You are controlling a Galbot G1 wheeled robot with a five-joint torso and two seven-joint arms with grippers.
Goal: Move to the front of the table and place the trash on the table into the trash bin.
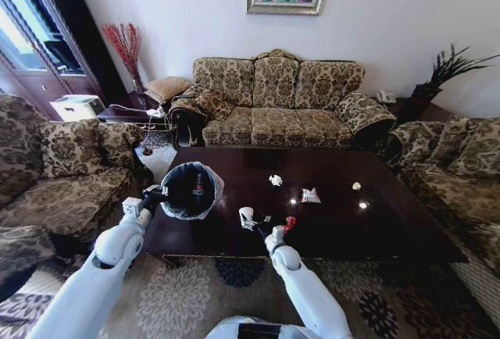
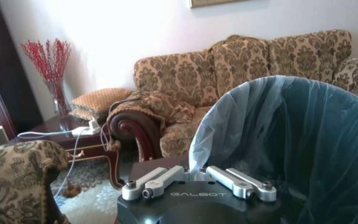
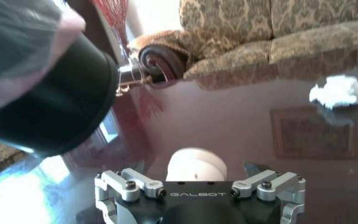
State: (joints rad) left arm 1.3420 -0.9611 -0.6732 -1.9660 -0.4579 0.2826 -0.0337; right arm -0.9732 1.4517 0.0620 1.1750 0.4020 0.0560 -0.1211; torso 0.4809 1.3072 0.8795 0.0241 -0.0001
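the right hand [image 1: 248,219] is at the near edge of the worktop [image 1: 391,222], its fingers spread around the white paper cup [image 3: 195,164]. "galbot" is written on both wrists. the left hand [image 1: 156,195] pinches the rim of the trash bin [image 1: 191,190], tilted over the worktop's left end, a bottle inside. farther lie a red-white wrapper [image 1: 310,195] and paper wads [image 1: 275,180].
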